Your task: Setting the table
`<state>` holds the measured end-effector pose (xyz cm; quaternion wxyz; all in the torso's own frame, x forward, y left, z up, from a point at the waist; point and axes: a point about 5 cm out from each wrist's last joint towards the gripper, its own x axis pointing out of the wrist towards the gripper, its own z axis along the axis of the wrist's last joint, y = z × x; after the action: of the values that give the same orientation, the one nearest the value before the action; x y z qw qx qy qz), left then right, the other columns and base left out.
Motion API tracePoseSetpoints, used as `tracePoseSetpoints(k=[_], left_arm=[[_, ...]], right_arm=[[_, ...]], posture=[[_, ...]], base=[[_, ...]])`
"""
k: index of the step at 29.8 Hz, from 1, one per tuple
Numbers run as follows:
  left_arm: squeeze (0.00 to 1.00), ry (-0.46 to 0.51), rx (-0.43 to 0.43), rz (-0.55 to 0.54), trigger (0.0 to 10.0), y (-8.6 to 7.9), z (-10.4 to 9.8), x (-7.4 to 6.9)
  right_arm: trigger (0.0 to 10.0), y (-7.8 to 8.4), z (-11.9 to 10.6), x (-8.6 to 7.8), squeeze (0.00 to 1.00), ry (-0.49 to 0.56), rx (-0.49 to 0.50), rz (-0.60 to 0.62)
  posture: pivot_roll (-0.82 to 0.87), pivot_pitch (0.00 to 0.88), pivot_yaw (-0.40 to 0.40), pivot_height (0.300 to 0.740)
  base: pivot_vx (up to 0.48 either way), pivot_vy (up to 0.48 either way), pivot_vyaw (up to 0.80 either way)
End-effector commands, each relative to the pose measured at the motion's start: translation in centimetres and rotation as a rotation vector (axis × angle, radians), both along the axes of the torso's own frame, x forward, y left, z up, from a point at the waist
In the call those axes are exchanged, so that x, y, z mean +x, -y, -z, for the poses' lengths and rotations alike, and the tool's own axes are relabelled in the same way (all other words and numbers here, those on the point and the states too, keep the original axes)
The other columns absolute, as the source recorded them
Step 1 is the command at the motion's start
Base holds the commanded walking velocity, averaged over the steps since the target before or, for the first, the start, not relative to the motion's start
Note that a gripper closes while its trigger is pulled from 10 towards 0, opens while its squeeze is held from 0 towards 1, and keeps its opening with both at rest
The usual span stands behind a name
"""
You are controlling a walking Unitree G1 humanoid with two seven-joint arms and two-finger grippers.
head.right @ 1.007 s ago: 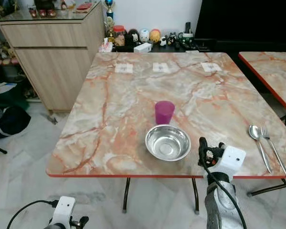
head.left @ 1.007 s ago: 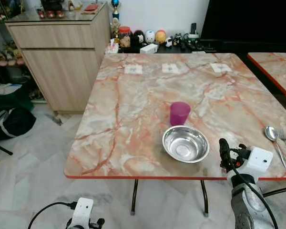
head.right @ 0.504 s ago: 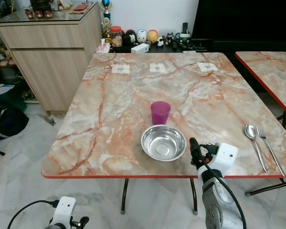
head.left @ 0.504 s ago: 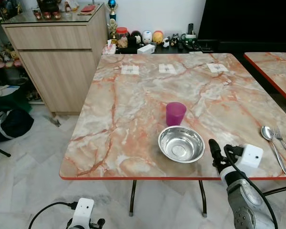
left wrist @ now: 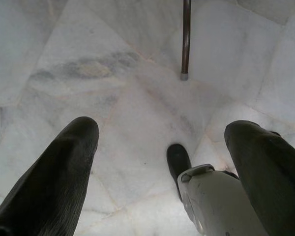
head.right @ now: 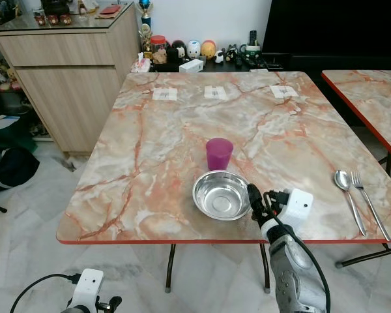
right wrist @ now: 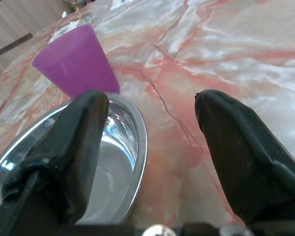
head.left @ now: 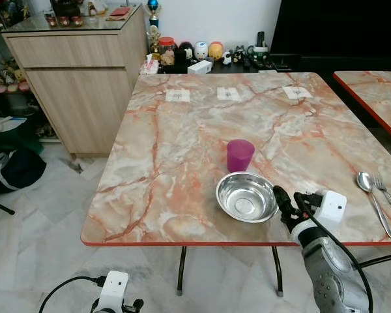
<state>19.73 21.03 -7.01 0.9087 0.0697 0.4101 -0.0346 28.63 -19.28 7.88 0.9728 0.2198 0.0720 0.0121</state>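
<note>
We are letting the left gripper [left wrist: 157, 162] hang idle over the floor with its fingers spread, while the right gripper [right wrist: 147, 147], fingers parted and gripping nothing, is straddling the near-right rim of the steel bowl [head.left: 246, 197]. To grasp well, we are judging that one finger should pass inside the rim and one outside before closing. The bowl is sitting upright, mouth up, near the surface's [head.left: 182, 143] front edge just before the purple cup [head.left: 240, 155]; being round, it has no long axis.

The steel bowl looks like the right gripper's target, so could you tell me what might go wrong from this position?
The right gripper is open at the steel bowl's rim, one finger over the bowl and one outside. A shallow pinch on the thin, sloped rim could slip or tip the bowl. Pushing forward might slide it into the purple cup standing just behind it.
</note>
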Motion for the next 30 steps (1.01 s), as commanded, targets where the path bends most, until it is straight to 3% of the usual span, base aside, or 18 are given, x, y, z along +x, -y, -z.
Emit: tracePoseSetpoints(k=[1,5,8,30], left_arm=[[0.00,-0.012,0.016,0.021,10.0,-0.2,0.1,-0.3],[0.00,-0.005,0.014,0.016,10.0,-0.3,0.0,-0.1],[0.00,-0.003,0.015,0.017,10.0,-0.3,-0.1,0.0],[0.00,0.014,0.003,-0.001,10.0,-0.2,-0.2,0.3]], right_arm=[[10.0,-0.1,0.4,0.1,0.00,-0.029,0.034,0.008],[10.0,-0.4,0.6,0.2,0.00,-0.045,0.055,-0.002],[10.0,-1.0,1.9,0.1,0.00,-0.133,0.025,-0.034],[10.0,-1.6,1.0,1.2,0.00,-0.089,0.143,-0.065]], posture=[[0.05,0.000,-0.009,0.740],[0.05,0.000,-0.006,0.740],[0.05,0.000,-0.006,0.740],[0.06,0.000,-0.009,0.740]], base=[[0.000,0.000,0.00],[0.000,0.000,0.00],[0.000,0.000,0.00],[0.000,0.000,0.00]])
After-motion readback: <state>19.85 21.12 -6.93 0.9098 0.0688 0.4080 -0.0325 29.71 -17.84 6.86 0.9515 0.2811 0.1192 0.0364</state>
